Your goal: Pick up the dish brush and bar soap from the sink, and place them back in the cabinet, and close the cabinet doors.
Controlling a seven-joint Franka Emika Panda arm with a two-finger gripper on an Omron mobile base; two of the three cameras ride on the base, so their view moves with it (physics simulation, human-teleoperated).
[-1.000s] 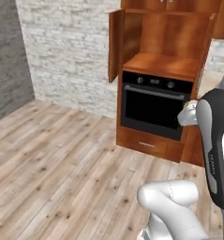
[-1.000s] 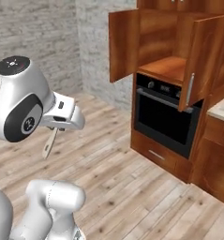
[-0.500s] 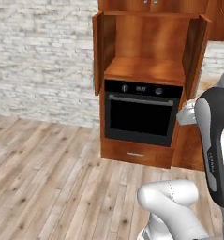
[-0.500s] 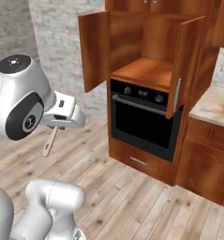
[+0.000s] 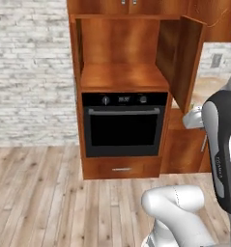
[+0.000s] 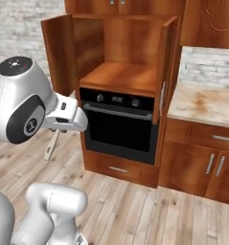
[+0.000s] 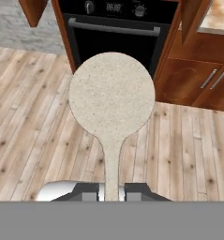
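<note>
We have the claw (image 7: 111, 193) shut tight on the thin handle of the dish brush (image 7: 112, 101), its round head jutting ahead of the tips. The cabinet (image 5: 122, 77) shelf lies well ahead and above, over the oven (image 5: 122, 125). With so slim a grip the brush could twist or slip, or its head could clip the open cabinet doors (image 6: 163, 67) flanking the approach.
</note>
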